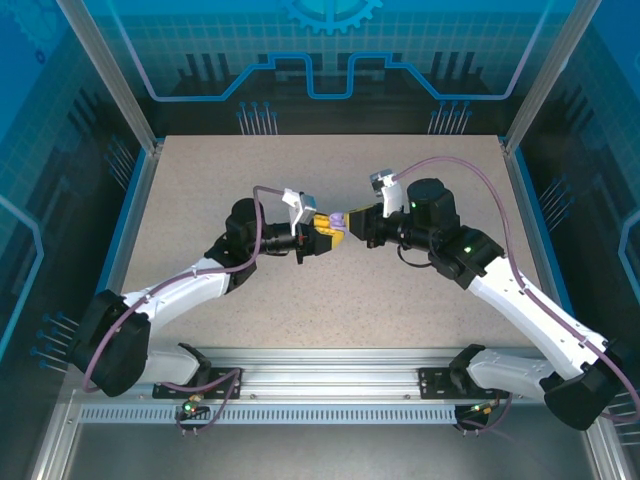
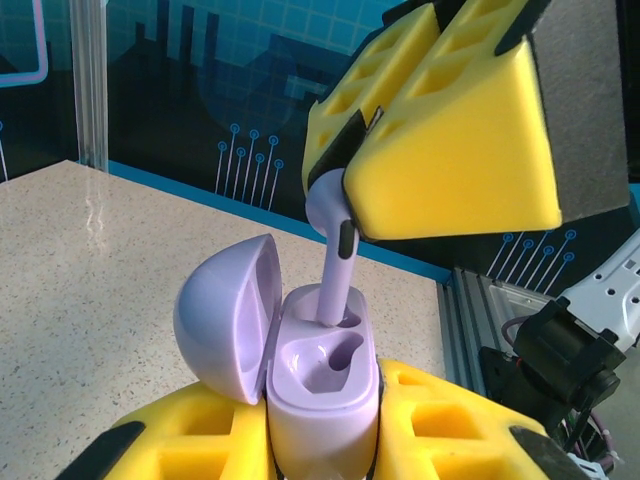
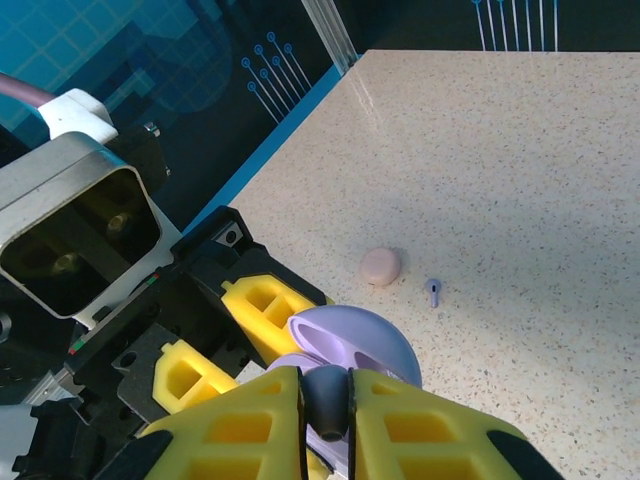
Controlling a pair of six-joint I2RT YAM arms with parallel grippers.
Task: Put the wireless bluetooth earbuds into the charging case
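My left gripper (image 2: 325,445) is shut on the base of an open lilac charging case (image 2: 322,385), whose lid (image 2: 225,315) is swung out to the left. My right gripper (image 3: 327,380) is shut on the head of a lilac earbud (image 2: 338,275). The bud's stem stands tip-down in the far socket of the case, and the near socket holds nothing. From above, both grippers meet over the table's middle, left gripper (image 1: 322,238) and right gripper (image 1: 356,222), with the case (image 1: 338,218) between them. A second lilac earbud (image 3: 433,291) lies loose on the table.
A closed pale pink round case (image 3: 381,265) rests on the speckled table (image 3: 520,150) just left of the loose bud. A blue-trimmed table edge (image 3: 290,130) and glass walls surround the work surface. A metal rail (image 1: 330,385) runs along the near edge between the arm bases.
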